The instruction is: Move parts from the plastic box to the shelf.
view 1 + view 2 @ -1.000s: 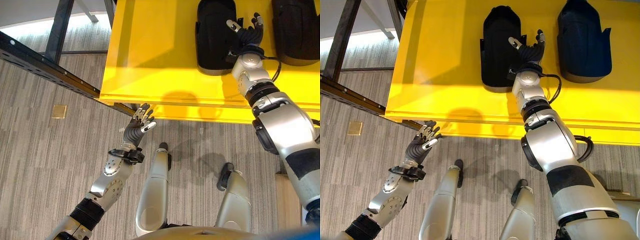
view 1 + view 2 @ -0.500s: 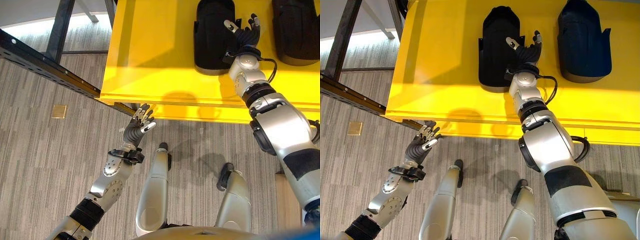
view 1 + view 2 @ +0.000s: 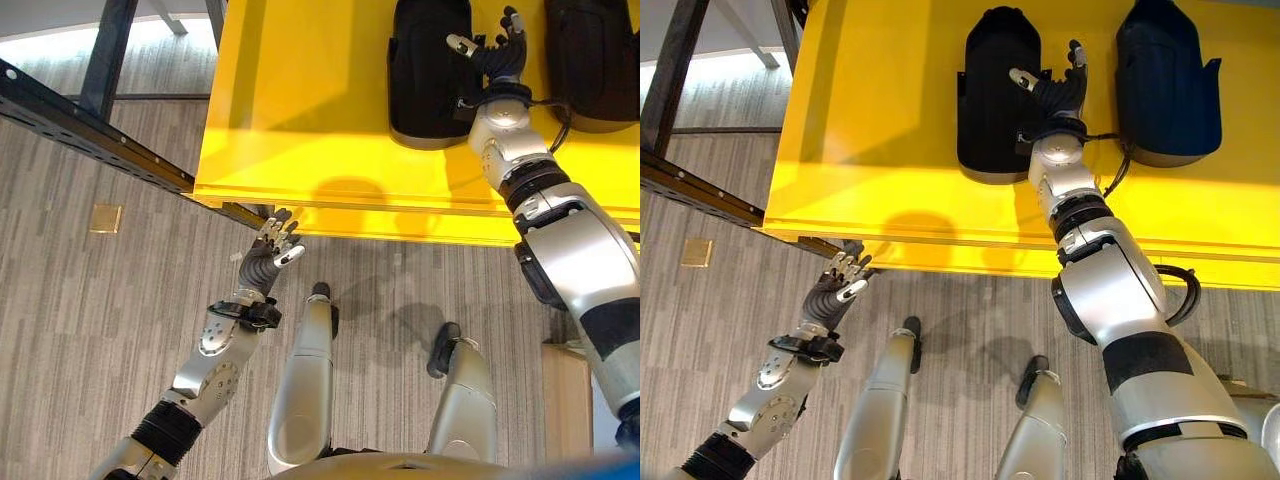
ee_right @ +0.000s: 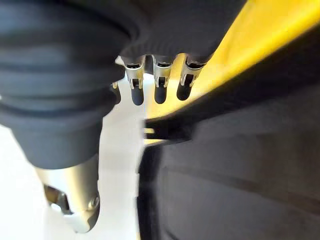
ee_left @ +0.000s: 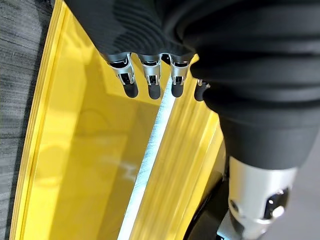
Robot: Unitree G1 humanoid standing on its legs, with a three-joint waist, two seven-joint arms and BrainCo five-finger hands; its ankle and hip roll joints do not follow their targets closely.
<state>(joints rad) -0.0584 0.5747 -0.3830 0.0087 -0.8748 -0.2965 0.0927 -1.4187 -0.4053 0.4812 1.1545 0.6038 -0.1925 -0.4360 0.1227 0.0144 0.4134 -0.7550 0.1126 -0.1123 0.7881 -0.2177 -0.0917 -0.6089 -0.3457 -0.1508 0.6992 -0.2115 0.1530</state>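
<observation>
Two black moulded parts lie on the yellow shelf: one (image 3: pixel 425 70) at the middle and one (image 3: pixel 590 60) further right. My right hand (image 3: pixel 492 62) reaches over the shelf between them, open, with the fingers spread and the thumb over the right edge of the middle part. The right wrist view shows its straight fingers (image 4: pixel 159 82) beside the black part (image 4: pixel 235 175). Below the shelf's near edge, my left hand (image 3: pixel 268 255) hovers over the floor, open and holding nothing, its fingers (image 5: pixel 150 82) pointing at the yellow shelf (image 5: pixel 90 150).
A dark metal shelf beam (image 3: pixel 90 120) runs diagonally at the left, under the yellow shelf's corner. On the grey striped carpet lies a small brass floor plate (image 3: pixel 104 218). A pale wooden edge (image 3: pixel 565 400) shows at the lower right.
My right hand has reached a little farther over the shelf along the middle part's side. The whole view has shifted slightly. The left hand keeps its pose.
</observation>
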